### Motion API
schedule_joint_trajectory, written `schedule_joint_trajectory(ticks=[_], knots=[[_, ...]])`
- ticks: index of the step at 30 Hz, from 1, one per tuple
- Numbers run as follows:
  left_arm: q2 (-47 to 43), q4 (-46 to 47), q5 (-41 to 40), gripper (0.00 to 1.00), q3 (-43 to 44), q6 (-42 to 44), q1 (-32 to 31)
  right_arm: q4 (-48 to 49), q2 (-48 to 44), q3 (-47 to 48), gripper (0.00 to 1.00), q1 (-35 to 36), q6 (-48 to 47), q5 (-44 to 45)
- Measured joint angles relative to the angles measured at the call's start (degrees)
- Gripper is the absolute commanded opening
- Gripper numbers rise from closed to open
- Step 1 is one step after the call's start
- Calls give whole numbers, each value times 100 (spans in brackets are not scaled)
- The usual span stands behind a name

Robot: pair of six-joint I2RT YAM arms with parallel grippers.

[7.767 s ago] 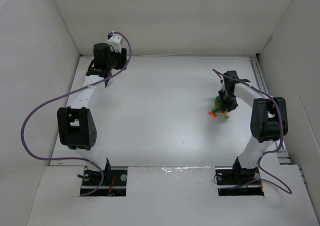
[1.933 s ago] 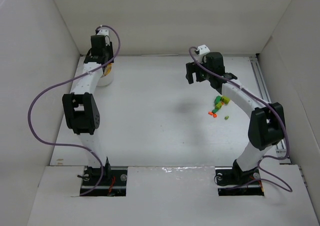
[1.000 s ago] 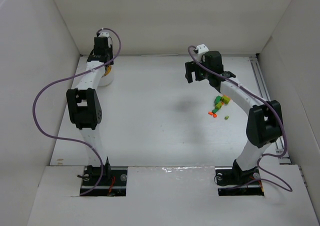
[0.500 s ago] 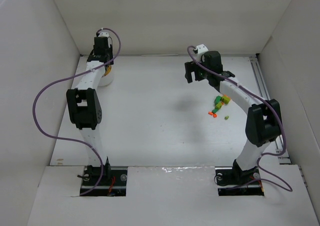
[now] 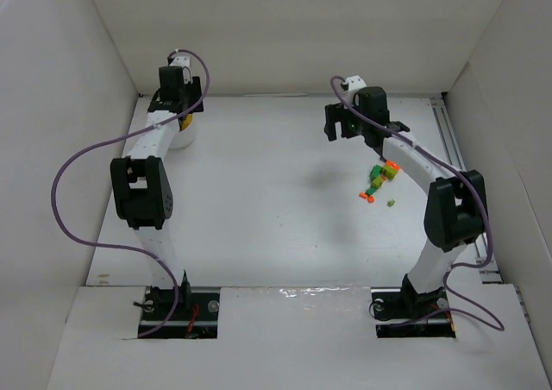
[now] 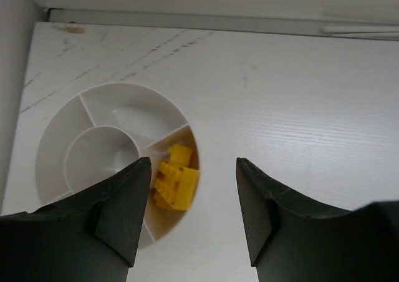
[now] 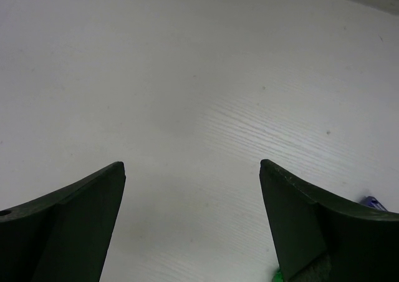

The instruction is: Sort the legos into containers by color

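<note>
Open table [image 5: 259, 200] between arms; bowl [image 6: 53, 151] just beside left wall [image 6: 9, 76]; legos [image 5: 379, 180] beside right arm [image 5: 416, 161].

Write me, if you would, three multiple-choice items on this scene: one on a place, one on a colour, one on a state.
1. The loose legos lie: A) at the left arm's base; B) beside the right arm; C) against the back wall.
2. The bricks in the bowl are: A) blue; B) red; C) yellow.
3. The right gripper is: A) open and empty; B) shut on a brick; C) shut on nothing.
1 B: the top view shows them next to that arm. 2 C: the left wrist view shows yellow. 3 A: its fingers stand apart with only table between them.
</note>
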Motion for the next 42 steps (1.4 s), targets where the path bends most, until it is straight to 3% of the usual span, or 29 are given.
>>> schedule_joint_trajectory(ticks=[4, 9, 17, 21, 27, 34, 42], knots=[[-728, 479, 925, 54, -809, 50, -4, -111, -22, -35, 88, -435, 131, -35], [-1141, 693, 1878, 54, -656, 144, -155, -654, -323, -472, 77, -1257, 0, -304], [-1257, 765, 2479, 54, -966, 166, -236, -1650, -1156, -1145, 60, -2341, -1113, -673], [-1257, 693, 2553, 54, -1021, 162, -234, -1934, -1305, -1248, 59, -2393, -1801, -780], [-1257, 656, 2745, 54, -1016, 162, -234, -2173, -813, -1178, 55, -2385, -2472, -863], [-1257, 619, 2903, 54, -1016, 164, -234, -2291, -59, -826, 55, -2385, -2824, -833], [-1255, 605, 2999, 54, -1008, 160, -234, -2369, 203, -498, 54, -2371, -3067, -822]])
